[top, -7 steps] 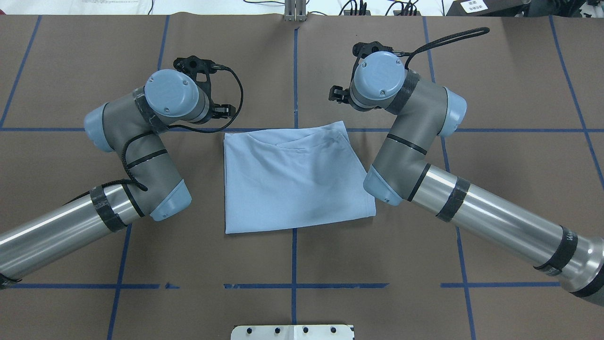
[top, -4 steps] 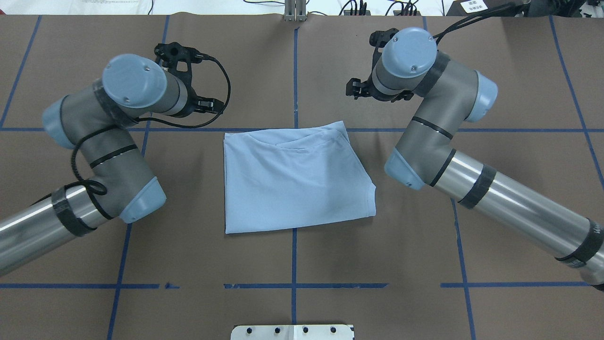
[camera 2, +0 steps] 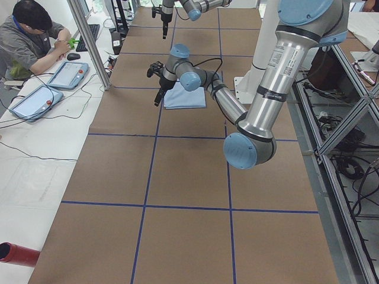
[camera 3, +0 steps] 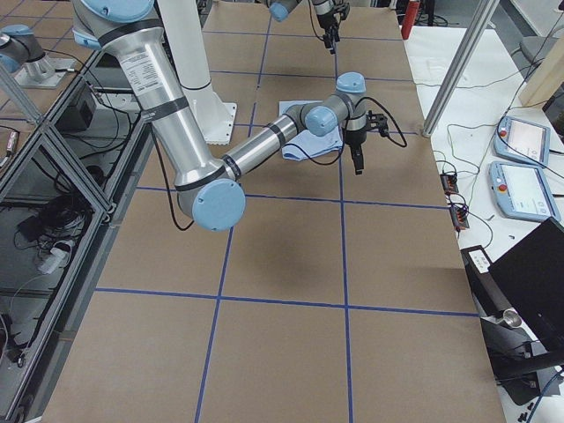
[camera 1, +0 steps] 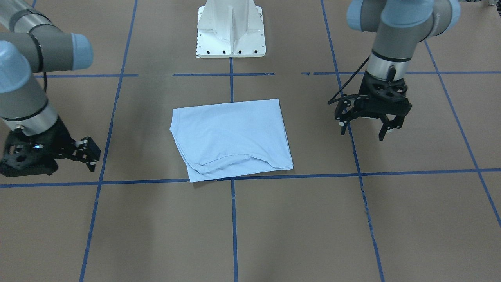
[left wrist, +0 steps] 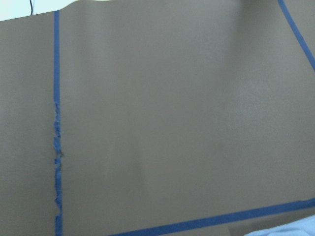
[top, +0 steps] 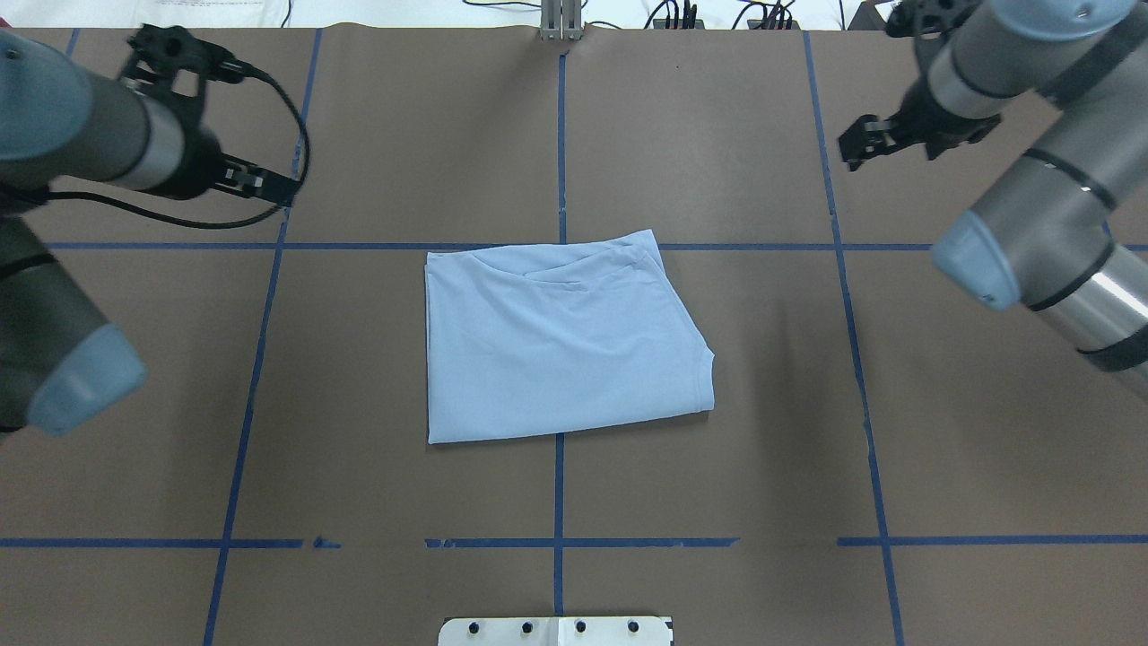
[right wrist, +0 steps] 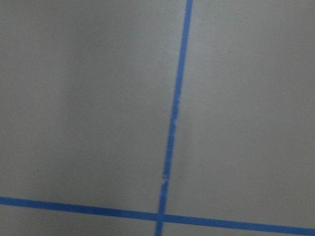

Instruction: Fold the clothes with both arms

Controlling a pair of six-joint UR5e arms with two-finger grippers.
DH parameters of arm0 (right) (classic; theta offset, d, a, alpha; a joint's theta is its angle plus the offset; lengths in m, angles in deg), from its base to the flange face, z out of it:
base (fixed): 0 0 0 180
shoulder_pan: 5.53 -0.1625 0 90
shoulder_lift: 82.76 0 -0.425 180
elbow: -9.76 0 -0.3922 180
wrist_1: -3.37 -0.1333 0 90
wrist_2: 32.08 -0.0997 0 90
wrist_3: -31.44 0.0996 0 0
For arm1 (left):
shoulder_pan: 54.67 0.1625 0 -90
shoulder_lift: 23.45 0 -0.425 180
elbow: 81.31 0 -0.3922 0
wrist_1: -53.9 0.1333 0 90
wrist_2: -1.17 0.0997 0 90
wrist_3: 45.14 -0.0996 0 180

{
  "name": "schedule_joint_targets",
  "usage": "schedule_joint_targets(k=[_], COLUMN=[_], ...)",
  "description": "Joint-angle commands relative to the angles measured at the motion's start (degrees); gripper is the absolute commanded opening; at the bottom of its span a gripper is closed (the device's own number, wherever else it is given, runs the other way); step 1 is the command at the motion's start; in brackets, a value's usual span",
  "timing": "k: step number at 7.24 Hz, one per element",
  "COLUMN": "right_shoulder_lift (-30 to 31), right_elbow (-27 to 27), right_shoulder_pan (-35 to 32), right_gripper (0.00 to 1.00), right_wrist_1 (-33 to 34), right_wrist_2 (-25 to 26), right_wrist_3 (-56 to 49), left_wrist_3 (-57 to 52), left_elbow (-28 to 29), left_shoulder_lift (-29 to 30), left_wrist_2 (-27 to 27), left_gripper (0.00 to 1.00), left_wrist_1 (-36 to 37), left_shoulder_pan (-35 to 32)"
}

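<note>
The clothes, one light blue T-shirt (top: 560,345), lie folded into a rough rectangle at the table's middle, neck opening toward the far edge; the front-facing view has it as the T-shirt (camera 1: 233,135). My left gripper (camera 1: 364,131) hangs open and empty above the bare table, well off the shirt's side, also seen as the left gripper (top: 269,187). My right gripper (top: 897,144) is open too, out past the other side, and shows as the right gripper (camera 1: 89,154). Only a sliver of the shirt (left wrist: 290,230) shows in the left wrist view.
Brown paper with blue tape lines (top: 558,135) covers the table. The white pedestal base (camera 1: 231,29) stands at the robot's side. A person sits at a side desk with tablets (camera 2: 68,74). Cables (top: 682,13) run along the far edge.
Both arms have swung outward and away from the shirt, the left one to the left, the right one to the right. The shirt has not moved.
</note>
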Motion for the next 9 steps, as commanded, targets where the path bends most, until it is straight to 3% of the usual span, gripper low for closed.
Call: schedule_joint_targets(k=[1,3,4,6,7,8,9], right_shoulder_lift=[10.3,20.5,25.8,29.9,31.8,33.0,34.8], right_elbow=[3.4,4.3,6.0,6.2,5.6,5.7,6.2], right_shoulder_pan=[-10.3,-17.5,-19.0,-19.9,-19.9,-21.2,-23.5], right_gripper=[1.00,1.00,1.00,1.00,1.00,1.00,1.00], right_wrist_1=[0.7,0.3,0.3,0.4,0.4,0.5,0.4], right_wrist_2=[-7.2,-9.5,-9.3,-9.4,-9.9,-13.3,-15.6], right_wrist_3=[-14.1,-22.6,-23.3,-23.0,-22.7,-23.0,-24.0], left_wrist_3=[-15.4,-34.6,-38.2,-38.1,-38.0,-38.4,-38.8], left_elbow=[-6.6,-6.4,-6.2,-0.5,2.8,4.6,7.1], left_shoulder_lift=[-10.2,-18.0,-22.2,-25.1,-24.4,-25.2,-27.3], left_wrist_2=[-8.6,-15.1,-18.5,-18.2,-18.8,-20.2,-28.1], left_gripper=[1.00,1.00,1.00,1.00,1.00,1.00,1.00], left_wrist_1=[0.3,0.4,0.1,-0.2,-0.2,-0.2,-0.9], left_shoulder_pan=[-11.6,-25.0,-30.0,-31.7,-35.7,-36.2,-37.0])
